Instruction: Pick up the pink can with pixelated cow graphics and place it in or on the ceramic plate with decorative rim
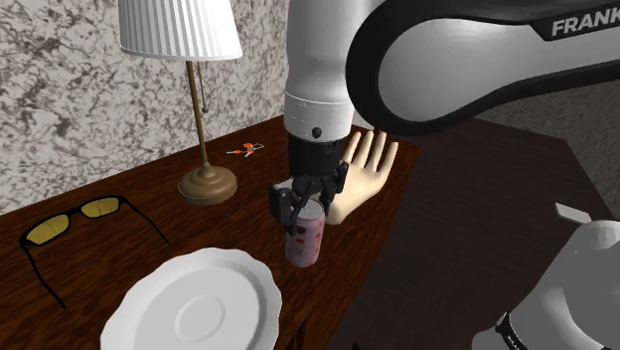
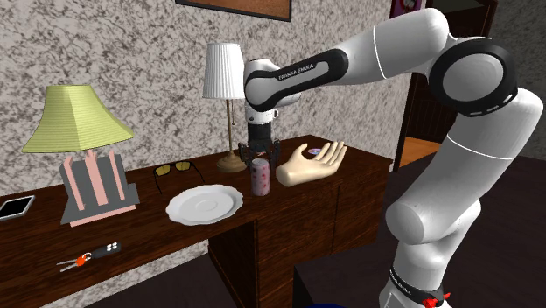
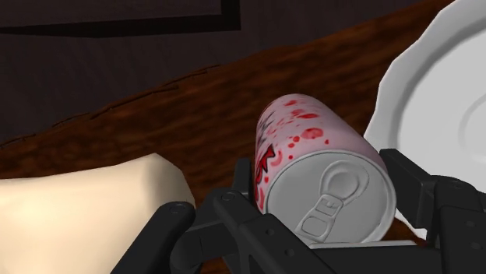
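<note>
Can [image 1: 304,242] upright, top toward tool [image 1: 309,209]

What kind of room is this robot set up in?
Likely a living room or bedroom at home: a dark wooden sideboard against a textured wall, a white-shaded lamp, a green-shaded lamp and eyeglasses.

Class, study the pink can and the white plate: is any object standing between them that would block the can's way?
Nothing visible does. The pink can, clasped by the gripper, is beside the plate with only bare table between; the lamp and hand model stand off that path.
</note>
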`<state>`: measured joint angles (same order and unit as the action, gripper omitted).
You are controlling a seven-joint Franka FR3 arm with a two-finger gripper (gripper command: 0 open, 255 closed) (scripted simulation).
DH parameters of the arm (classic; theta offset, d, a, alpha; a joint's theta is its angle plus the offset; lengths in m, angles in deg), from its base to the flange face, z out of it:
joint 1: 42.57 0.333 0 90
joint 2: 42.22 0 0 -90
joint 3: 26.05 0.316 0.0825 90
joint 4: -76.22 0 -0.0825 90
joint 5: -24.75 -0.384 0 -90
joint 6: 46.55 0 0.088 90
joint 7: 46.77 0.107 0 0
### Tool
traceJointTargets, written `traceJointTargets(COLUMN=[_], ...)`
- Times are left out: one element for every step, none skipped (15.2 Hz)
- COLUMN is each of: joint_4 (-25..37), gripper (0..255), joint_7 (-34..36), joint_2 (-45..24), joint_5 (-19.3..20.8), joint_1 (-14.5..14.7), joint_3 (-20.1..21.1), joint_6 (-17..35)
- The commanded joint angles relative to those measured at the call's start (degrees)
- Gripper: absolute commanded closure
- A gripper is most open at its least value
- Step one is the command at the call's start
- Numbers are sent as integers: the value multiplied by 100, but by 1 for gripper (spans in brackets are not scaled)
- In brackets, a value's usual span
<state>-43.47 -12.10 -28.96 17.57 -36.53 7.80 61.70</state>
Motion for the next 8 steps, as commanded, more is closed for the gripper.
traceJointTargets(joint_4=[148, 217, 288, 359, 432, 506, 582, 658], gripper=[255, 255, 255, 255, 255, 255, 255, 255], joint_7=[4, 2, 0, -1, -2, -2, -1, 0], joint_2=[17, 26, 34, 40, 44, 47, 49, 49], joint_5=[-1, -1, -1, 0, 1, 3, 6, 9], joint_1=[-2, -4, -7, -10, -12, -15, -18, -21], joint_3=[-11, -19, -27, -34, -42, -48, -55, -61], joint_6=[-164, -241, -318, -395, -472, -549, -626, -703])
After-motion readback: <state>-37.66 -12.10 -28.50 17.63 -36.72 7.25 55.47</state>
